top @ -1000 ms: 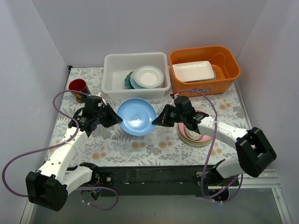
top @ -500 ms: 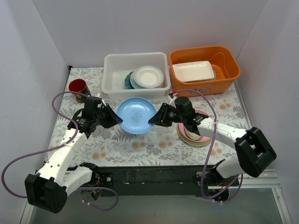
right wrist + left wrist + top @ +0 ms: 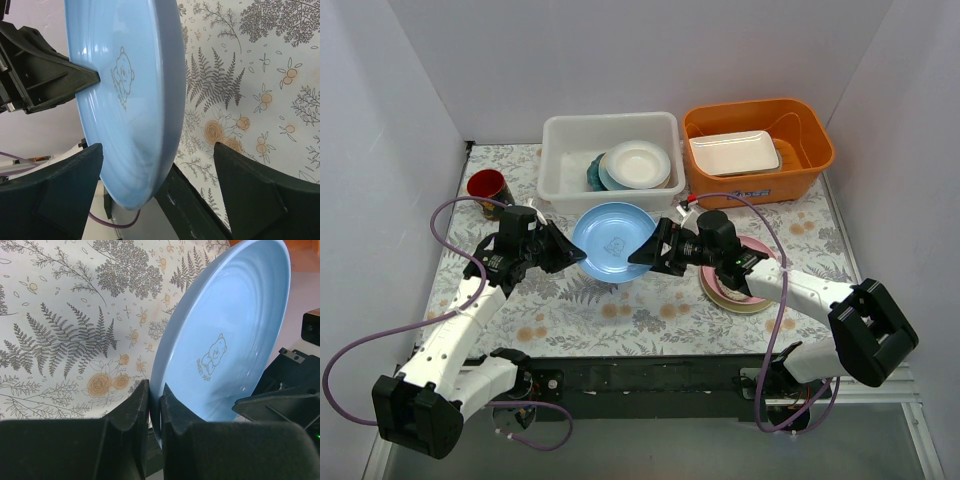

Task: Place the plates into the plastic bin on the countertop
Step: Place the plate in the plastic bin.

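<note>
Pinching light blue plate point(image 3: 613, 240) by rim, left hand point(image 3: 155, 390) clenched; right hand point(image 3: 157, 150) released, straddling opposite rim (plate aloft between hands). Seat right fully before left lets go; plastic bin point(image 3: 560, 130) beyond both.

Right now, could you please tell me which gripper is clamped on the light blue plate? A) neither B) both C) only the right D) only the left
D: the left gripper is shut on the rim of the light blue plate, while the right gripper stands wide open, one finger on either side of the plate's edge.
</note>
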Controlling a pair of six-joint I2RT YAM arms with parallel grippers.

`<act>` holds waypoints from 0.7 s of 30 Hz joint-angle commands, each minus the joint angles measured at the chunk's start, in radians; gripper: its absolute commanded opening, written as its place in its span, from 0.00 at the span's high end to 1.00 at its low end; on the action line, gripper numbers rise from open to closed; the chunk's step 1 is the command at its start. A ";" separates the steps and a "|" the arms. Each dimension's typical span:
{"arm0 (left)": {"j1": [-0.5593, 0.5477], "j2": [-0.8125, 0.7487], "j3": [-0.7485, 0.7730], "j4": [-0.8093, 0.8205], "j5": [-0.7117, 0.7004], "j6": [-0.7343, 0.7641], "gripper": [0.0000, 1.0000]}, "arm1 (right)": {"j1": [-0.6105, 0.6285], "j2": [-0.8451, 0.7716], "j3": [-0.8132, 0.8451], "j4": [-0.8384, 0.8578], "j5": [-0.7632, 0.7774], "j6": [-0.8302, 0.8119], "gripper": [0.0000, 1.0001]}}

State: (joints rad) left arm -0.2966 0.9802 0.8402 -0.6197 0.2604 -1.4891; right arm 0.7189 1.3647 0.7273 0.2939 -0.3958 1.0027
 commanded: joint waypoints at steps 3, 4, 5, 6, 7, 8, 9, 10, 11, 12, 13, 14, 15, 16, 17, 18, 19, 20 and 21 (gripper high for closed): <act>-0.003 -0.032 0.002 0.029 0.025 -0.005 1.00 | 0.001 -0.024 0.007 0.036 0.005 -0.019 0.02; -0.003 -0.032 0.003 0.026 0.025 -0.005 1.00 | 0.001 -0.019 0.004 0.036 0.008 -0.018 0.02; -0.003 -0.034 0.003 0.026 0.023 -0.005 1.00 | 0.001 -0.018 0.001 0.042 0.006 -0.016 0.02; -0.003 -0.037 0.003 0.026 0.020 -0.007 1.00 | 0.001 -0.015 -0.002 0.047 0.002 -0.013 0.02; -0.004 -0.038 0.003 0.026 0.019 -0.002 1.00 | 0.001 -0.012 -0.003 0.050 0.000 -0.010 0.02; -0.004 -0.038 0.003 0.025 0.014 0.000 1.00 | 0.001 -0.010 -0.003 0.048 0.002 -0.012 0.02; -0.003 -0.035 0.008 0.021 0.013 0.001 1.00 | 0.001 -0.012 -0.003 0.048 0.003 -0.010 0.02; -0.004 -0.032 0.011 0.018 0.013 0.003 1.00 | 0.001 -0.013 -0.003 0.048 0.005 -0.010 0.02; -0.004 -0.029 0.013 0.018 0.014 0.001 1.00 | 0.001 -0.015 -0.003 0.048 0.008 -0.013 0.02; -0.003 -0.026 0.016 0.020 0.014 0.001 1.00 | 0.001 -0.016 -0.002 0.048 0.018 -0.013 0.02; -0.003 -0.023 0.017 0.026 0.014 0.003 1.00 | -0.001 -0.021 -0.002 0.045 0.020 -0.013 0.02; -0.003 -0.012 0.019 0.028 0.013 0.001 1.00 | -0.003 -0.024 0.003 0.036 0.021 -0.019 0.02; -0.004 -0.008 0.028 0.029 0.013 0.003 1.00 | -0.003 -0.027 0.003 0.030 0.032 -0.024 0.02; -0.004 -0.003 0.034 0.029 0.014 0.004 1.00 | -0.001 -0.036 0.001 0.022 0.040 -0.026 0.02; -0.003 0.005 0.037 0.031 0.014 0.007 1.00 | -0.004 -0.041 0.000 0.018 0.046 -0.027 0.02; -0.003 0.015 0.042 0.032 0.017 0.007 1.00 | -0.006 -0.042 -0.003 0.016 0.052 -0.029 0.02; -0.003 0.023 0.052 0.034 0.016 0.009 1.00 | -0.009 -0.049 -0.005 0.014 0.054 -0.029 0.02; -0.003 0.029 0.059 0.035 0.016 0.010 1.00 | -0.010 -0.050 -0.006 0.013 0.057 -0.030 0.02; -0.004 0.043 0.066 0.035 0.017 0.012 1.00 | -0.012 -0.052 -0.009 0.011 0.060 -0.030 0.02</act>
State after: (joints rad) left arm -0.2966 1.0016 0.8452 -0.6186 0.2646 -1.4879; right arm 0.7151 1.3552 0.7235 0.2878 -0.3649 0.9909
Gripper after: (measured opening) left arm 0.087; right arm 0.981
